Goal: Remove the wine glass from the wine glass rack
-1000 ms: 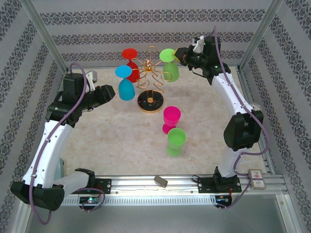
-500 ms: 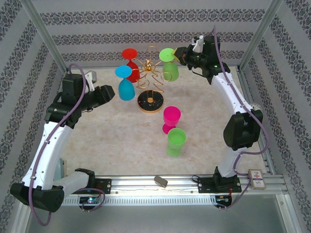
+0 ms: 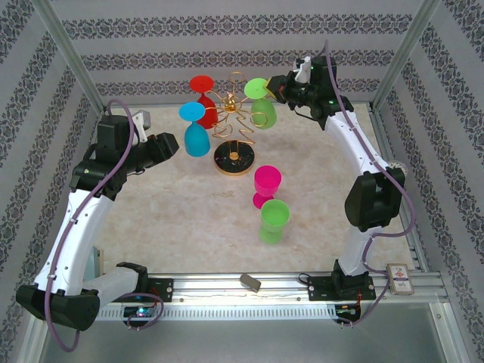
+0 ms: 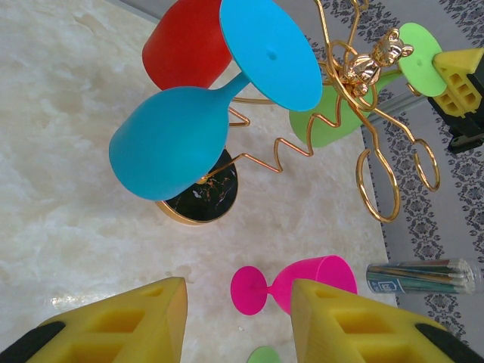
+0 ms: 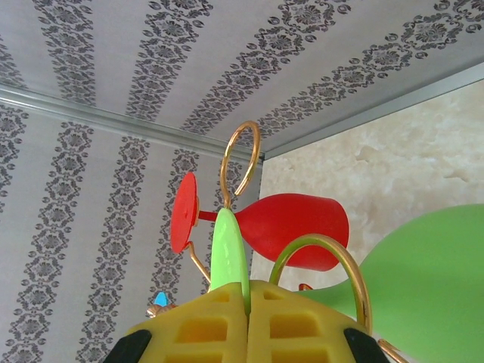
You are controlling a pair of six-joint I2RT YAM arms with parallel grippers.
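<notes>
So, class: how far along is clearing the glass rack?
Done: a pink glass and an upright green glass stand on the table. In hand: the right end effector is shut on the hanging green glass's foot. Left: that glass, the red glass and the blue glass hang on the rack.

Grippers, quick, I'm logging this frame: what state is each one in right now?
Left gripper: open, nothing between its fingers.
Right gripper: shut on the foot of the hanging green wine glass.

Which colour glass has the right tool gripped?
The green glass, foot pinched in the right tool; best in right wrist view.
</notes>
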